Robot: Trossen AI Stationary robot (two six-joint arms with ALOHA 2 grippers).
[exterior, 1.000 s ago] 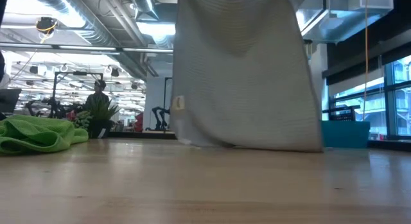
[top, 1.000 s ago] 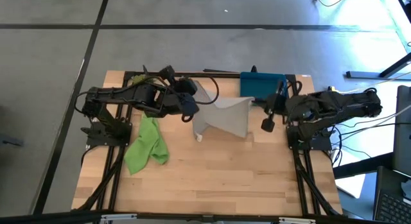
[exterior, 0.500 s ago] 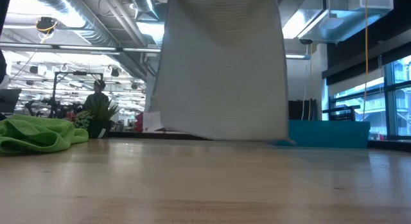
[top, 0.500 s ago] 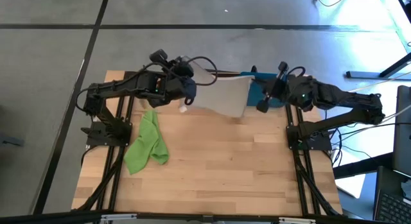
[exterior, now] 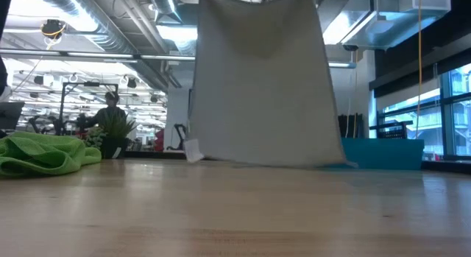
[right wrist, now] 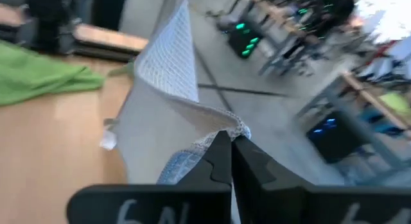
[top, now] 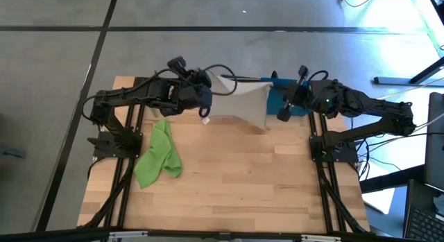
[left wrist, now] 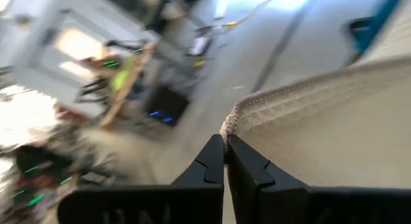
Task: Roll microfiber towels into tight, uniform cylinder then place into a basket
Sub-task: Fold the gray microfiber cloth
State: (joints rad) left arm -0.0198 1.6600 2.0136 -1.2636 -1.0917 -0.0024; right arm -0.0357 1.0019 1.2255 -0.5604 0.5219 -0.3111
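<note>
The left gripper (left wrist: 225, 147) is clamped shut on one upper corner of the grey towel (top: 244, 107), and the right gripper (right wrist: 230, 142) is pinched tight on the opposite upper corner. Between the two the cloth is held up as a hanging sheet at the far side of the table (top: 229, 179). Its top edge runs from arm to arm, and its bottom hem appears in the low view to sit at or just above the wood, with the small white tag (exterior: 192, 150) at the lower corner on the left arm's side.

The dark-blue basket (top: 279, 98) lies just behind the sheet, nearer the right arm. The lime-green towel (top: 158, 156) is left crumpled on the table near the left arm's base, well apart from both grippers.

The grey cloth shows a fine waffle weave and a stitched, slightly frayed hem; it drapes limply. The next move is judged to be laying it flat toward the open table.
</note>
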